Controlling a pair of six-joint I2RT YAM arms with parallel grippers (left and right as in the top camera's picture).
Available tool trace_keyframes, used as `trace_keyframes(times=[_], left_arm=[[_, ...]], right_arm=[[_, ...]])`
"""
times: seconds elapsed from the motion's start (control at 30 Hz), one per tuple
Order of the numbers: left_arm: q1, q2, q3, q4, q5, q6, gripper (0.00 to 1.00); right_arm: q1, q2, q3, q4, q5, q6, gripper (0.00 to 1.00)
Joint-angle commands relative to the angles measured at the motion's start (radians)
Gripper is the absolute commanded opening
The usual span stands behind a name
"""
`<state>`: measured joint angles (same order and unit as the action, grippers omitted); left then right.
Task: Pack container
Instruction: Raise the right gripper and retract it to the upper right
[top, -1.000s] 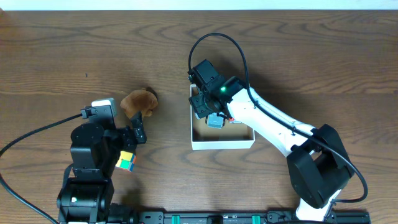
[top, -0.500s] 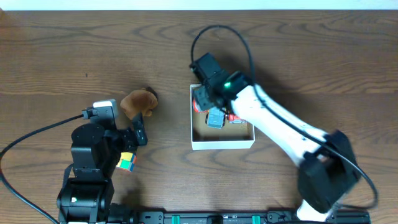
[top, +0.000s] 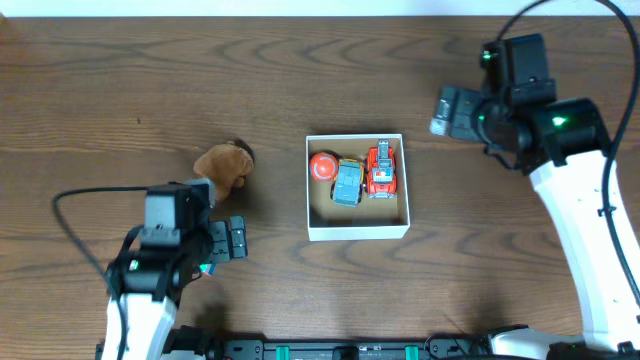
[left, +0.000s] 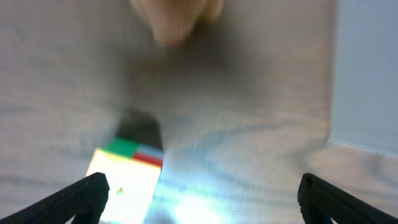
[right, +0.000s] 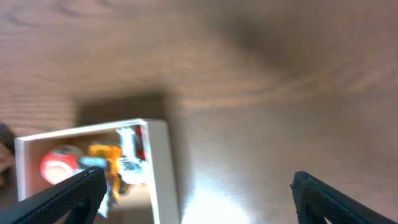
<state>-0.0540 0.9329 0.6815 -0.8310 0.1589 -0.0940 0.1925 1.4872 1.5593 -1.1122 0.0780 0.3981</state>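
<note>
The container (top: 357, 232), a square white-walled box, stands mid-table holding a red ball (top: 322, 165), a blue car (top: 347, 184) and a red-and-white truck (top: 381, 170). A brown plush toy (top: 222, 163) lies to its left. Below the plush, my left gripper (top: 232, 241) hovers open over a coloured cube (left: 124, 175), which sits by the left fingertip (left: 87, 196). My right gripper (right: 199, 199) is open and empty, up and to the right of the container (right: 160, 168). Its arm (top: 545, 130) is at the table's far right.
Bare wooden table lies all round the container. The plush (left: 177, 15) shows blurred at the top of the left wrist view, and the container's wall (left: 367, 74) at its right edge. Cables trail off the left arm and off the top right.
My right gripper has pulled out of the container, swung up and to the right, and opened. The left arm has shifted down and right over the cube.
</note>
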Motion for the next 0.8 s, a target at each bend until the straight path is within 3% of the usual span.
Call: trace_keyframes(times=[0.0,0.4,0.77], left_arm=[[0.015,0.071,0.023,-0.031,0.008,-0.048,0.98],[0.165,0.192,0.023,-0.098,0.006,-0.057,0.98],[0.169,0.332,0.023,-0.052,0.006,-0.042,0.98]], right_arm=[[-0.040,0.019,-0.016,-0.034,-0.031,-0.012,0.98],[-0.045,0.037,-0.061,-0.040,-0.031,-0.033,0.99],[-0.045,0.037,-0.064,-0.049,-0.031,-0.033,0.98]])
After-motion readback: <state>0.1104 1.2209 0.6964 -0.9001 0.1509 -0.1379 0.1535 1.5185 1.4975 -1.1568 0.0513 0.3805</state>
